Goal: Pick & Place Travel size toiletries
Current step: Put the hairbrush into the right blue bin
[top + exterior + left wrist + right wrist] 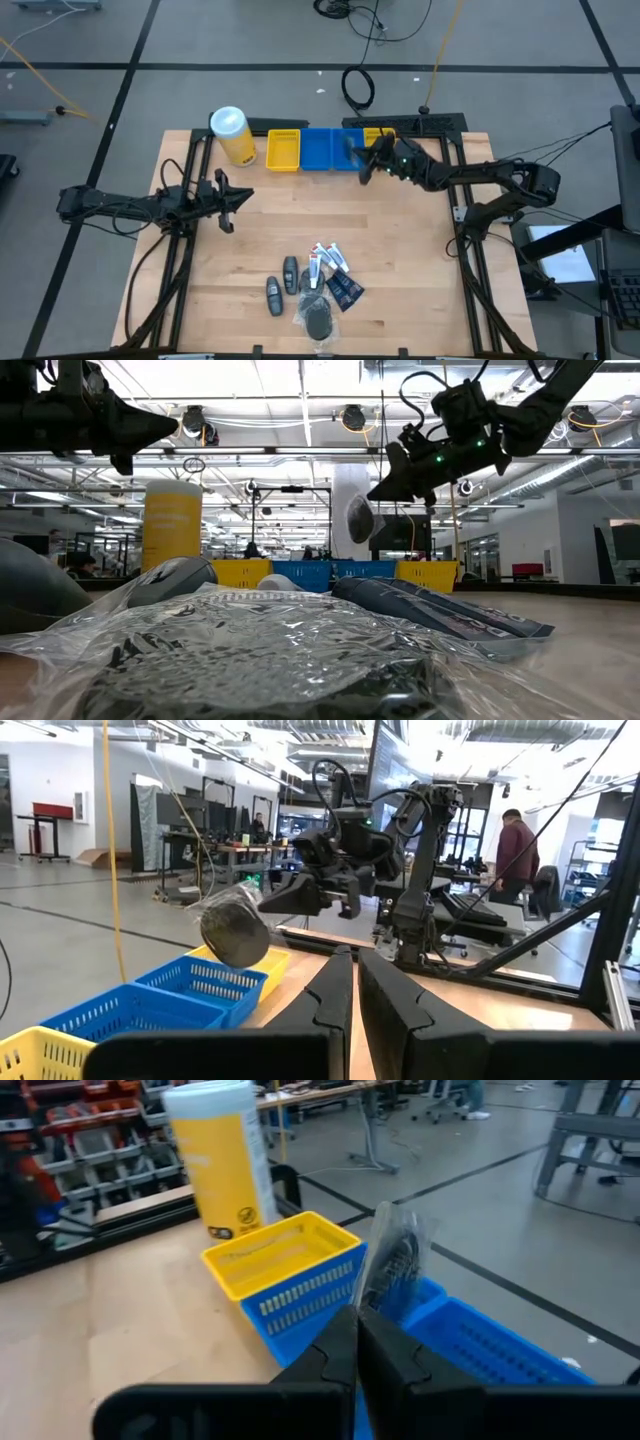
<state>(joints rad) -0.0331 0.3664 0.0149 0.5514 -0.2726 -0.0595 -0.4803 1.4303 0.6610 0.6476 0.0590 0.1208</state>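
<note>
Light wooden tabletop (pixel 400 270) seen from above, with two dark arms. Right claw (pixel 362 166) raised over the bins at the far edge, clenched on one black round puff in clear wrap (pixel 395 1265); puff hanging clear of the baskets, above the blue mesh bin (pixel 330 150), as also seen from the left wrist (pixel 236 928). Left claw (pixel 228 203) at the left side of the tabletop, fingers pressed together, holding nothing.

Along the far edge, in a row: one tall yellow canister with white lid (pixel 232 133); one yellow mesh bin (pixel 283 150); the blue mesh bin, apparently two baskets side by side; a second yellow mesh bin (pixel 379 135), partly hidden by the right arm.

Near the front edge, one cluster of remaining toiletries: two dark grey oval bottles (pixel 282 285), lying side by side; small white tubes with red and dark caps (pixel 326 262), about three, exact count unclear; two dark flat sachets (pixel 344 291); two further black round puffs in clear wrap (pixel 317 316), one of them nearest the front edge.
</note>
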